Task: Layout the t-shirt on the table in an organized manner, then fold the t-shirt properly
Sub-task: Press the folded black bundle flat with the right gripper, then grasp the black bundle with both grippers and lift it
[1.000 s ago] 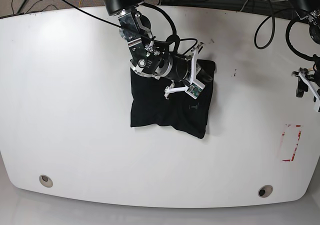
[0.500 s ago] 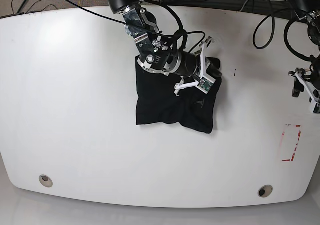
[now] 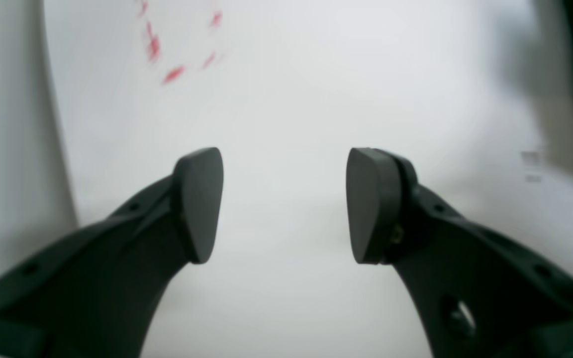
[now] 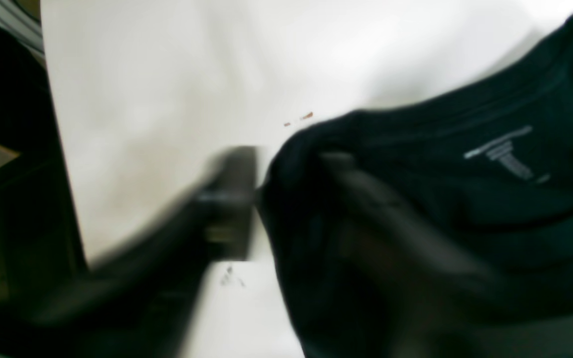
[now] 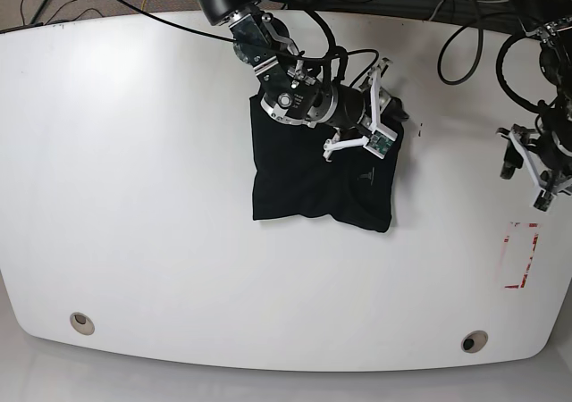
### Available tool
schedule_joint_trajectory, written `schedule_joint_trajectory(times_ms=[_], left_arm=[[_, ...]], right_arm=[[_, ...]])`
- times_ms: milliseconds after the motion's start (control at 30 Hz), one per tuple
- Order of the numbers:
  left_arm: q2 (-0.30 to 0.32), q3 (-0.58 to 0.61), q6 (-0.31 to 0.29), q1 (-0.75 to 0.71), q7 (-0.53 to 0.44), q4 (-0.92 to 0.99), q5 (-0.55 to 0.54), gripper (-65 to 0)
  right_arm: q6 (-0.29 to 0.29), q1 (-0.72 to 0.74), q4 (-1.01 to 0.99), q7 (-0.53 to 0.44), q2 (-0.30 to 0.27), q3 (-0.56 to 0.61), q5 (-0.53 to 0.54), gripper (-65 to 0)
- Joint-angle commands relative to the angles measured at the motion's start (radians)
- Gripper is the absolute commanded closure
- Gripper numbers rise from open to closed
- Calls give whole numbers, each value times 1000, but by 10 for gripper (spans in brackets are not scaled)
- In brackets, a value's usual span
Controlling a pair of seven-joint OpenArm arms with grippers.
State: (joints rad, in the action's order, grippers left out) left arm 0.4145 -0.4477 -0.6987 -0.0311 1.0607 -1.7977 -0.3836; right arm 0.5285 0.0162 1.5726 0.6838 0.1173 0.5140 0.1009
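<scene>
Folded dark t-shirt (image 5: 320,174) mid-table (image 5: 134,196), right gripper (image 4: 286,199) at its collar corner, too blurred to tell grip from release; left gripper (image 3: 284,204) part open, empty, moving toward the shirt.

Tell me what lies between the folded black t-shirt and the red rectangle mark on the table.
Bare white table, apart from a few dark specks near the t-shirt; the base view shows the stretch to the red rectangle mark best.
</scene>
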Motion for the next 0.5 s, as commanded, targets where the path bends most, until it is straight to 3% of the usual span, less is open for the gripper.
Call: schedule_joint_trajectory(times_ms=[0,200,367,467], left_arm=[[-16,-4,1,17,-15,-41,-10,-367],[-93,2,1,35,-13,-73,-10,-367],[-159,59,1,53,-12,-77,-2,-367],[-193,112,1,53,-12,-77,-2,-367]], right_arm=[[-18,14,61,-31,5,-2,13,-373],[-21,-3,160,-31,-47,-35,13,-415],[-11,-8,205,-31,-107,-145,15,-415],[26,-5,214,-31,-129,-220,15,-415]])
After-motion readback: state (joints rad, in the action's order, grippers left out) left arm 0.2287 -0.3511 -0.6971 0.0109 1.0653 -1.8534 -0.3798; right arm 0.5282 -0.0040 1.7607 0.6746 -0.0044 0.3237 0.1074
